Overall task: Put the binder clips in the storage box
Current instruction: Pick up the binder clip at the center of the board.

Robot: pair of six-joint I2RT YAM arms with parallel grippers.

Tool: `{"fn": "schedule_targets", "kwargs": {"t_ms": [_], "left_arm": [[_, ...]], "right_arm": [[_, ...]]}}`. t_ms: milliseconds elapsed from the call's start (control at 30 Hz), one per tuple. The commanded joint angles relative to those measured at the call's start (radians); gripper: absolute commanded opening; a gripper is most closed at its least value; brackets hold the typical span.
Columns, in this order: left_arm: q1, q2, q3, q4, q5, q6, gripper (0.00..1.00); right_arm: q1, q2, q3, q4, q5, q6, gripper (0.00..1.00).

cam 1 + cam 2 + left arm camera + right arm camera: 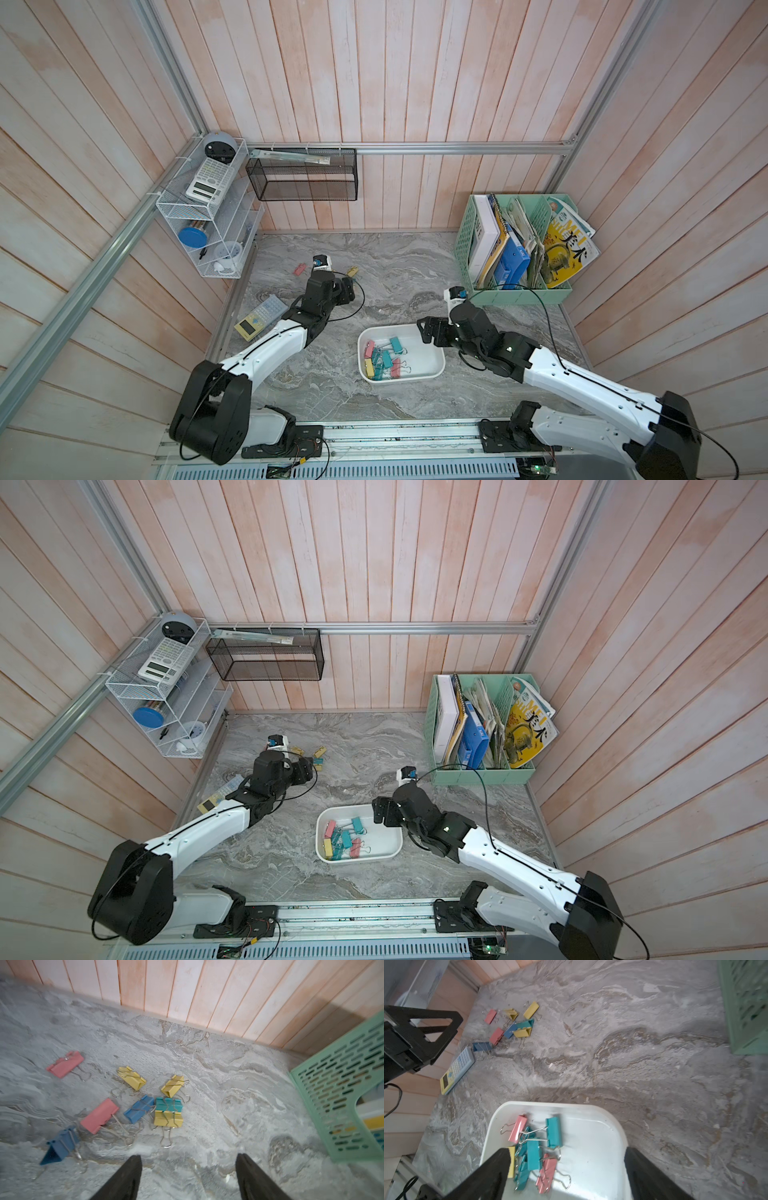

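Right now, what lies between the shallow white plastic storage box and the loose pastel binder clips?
Only bare grey marble tabletop, from storage box to loose clips; the right wrist view shows it.

loose binder clips (139,1111): 8 | storage box (424,361): 1 | calculators (261,318): 2

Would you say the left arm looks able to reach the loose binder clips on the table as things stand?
Probably yes: the left end effector hangs open just short of the loose binder clips, with only bare table between them and nothing in the way.
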Motion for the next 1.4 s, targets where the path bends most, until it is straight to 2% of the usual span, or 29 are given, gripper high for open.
{"fn": "schedule_targets", "kwargs": {"t_ms": [0,133,233,367,467,633,767,900,1000,1100,1167,1300,1367], "left_arm": [[0.008,0.12,0.057,-0.041,-0.036,-0.217,0.56],[0.028,0.241,0.065,0.105,-0.029,-0.504,0.4],[0.039,0.31,0.07,0.187,-0.021,-0.628,0.4],[0.063,0.4,0.079,0.299,0.058,-0.72,0.4],[0.065,0.422,0.076,0.328,0.053,-0.736,0.38],[0.075,0.435,0.079,0.322,0.064,-0.74,0.29],[0.089,0.439,0.069,0.321,0.089,-0.749,0.17],[0.092,0.438,0.068,0.287,0.118,-0.75,0.13],[0.091,0.435,0.069,0.259,0.146,-0.737,0.05],[0.091,0.43,0.068,0.235,0.161,-0.721,0.05],[0.091,0.429,0.062,0.233,0.157,-0.715,0.14],[0.09,0.437,0.062,0.253,0.17,-0.708,0.24],[0.09,0.449,0.071,0.268,0.19,-0.707,0.31]], "right_arm": [[-0.045,-0.028,-0.022,0.109,-0.028,0.038,0.93],[-0.046,-0.019,-0.005,0.066,-0.038,0.052,0.93],[-0.046,-0.017,-0.031,0.092,-0.08,0.082,0.93],[-0.046,-0.027,-0.083,0.157,-0.117,0.109,0.93],[-0.046,-0.029,-0.092,0.169,-0.126,0.115,0.94],[-0.046,-0.018,-0.088,0.176,-0.124,0.116,0.94],[-0.046,0.005,-0.069,0.177,-0.137,0.118,0.94],[-0.046,0.017,-0.064,0.178,-0.133,0.118,0.94],[-0.046,0.022,-0.057,0.174,-0.131,0.115,0.94],[-0.046,0.02,-0.052,0.162,-0.128,0.109,0.94],[-0.046,0.019,-0.053,0.158,-0.124,0.109,0.94],[-0.047,0.019,-0.053,0.158,-0.125,0.109,0.94],[-0.046,0.02,-0.053,0.157,-0.126,0.111,0.94]]}}
